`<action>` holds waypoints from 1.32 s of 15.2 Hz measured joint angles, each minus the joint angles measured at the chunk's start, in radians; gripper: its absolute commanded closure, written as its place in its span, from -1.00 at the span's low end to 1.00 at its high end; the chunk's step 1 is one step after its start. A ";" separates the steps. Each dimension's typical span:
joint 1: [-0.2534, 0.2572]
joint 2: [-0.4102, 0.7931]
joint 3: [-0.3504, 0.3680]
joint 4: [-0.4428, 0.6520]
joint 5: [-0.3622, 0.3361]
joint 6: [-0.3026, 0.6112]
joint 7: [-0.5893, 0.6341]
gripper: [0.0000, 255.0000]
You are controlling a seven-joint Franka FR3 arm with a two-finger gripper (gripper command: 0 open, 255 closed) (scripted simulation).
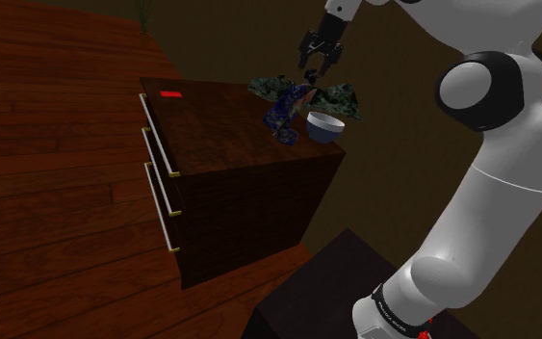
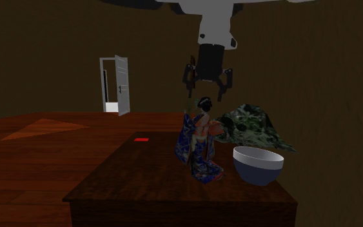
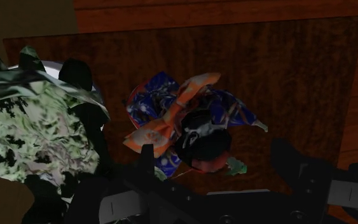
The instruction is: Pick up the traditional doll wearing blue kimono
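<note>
The doll in the blue kimono [image 2: 199, 145] stands upright on the dark wooden top of a dresser [image 2: 141, 174], a little right of the centre of the second exterior view, with an orange sash bow on its back and black hair. The black gripper [image 2: 206, 90] hangs directly above its head in the upper middle of that frame, jaws spread apart and gripping nothing, with a clear gap between fingertips and hair. In the wrist view the two fingers [image 3: 147, 159] flank the doll's [image 3: 190, 121] head without touching it. Just right of the doll in the second exterior view sits a pale bowl [image 2: 257, 166], and behind both lies a crumpled green-and-white mottled heap [image 2: 254, 126]. A small red mark [image 2: 141, 139] lies on the top, left of the doll. In the shoulder view the dresser [image 1: 220, 125] shows three drawers with pale handles left of frame centre; the doll [image 1: 286, 108] is near its far edge, below the gripper [image 1: 314, 65].
</note>
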 measured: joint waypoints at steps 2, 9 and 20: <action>0.002 -0.006 0.000 -0.034 -0.002 0.028 -0.002 -1.00; 0.007 -0.024 0.002 -0.079 -0.006 0.058 -0.003 1.00; -0.003 0.014 0.000 0.037 0.003 -0.028 0.002 1.00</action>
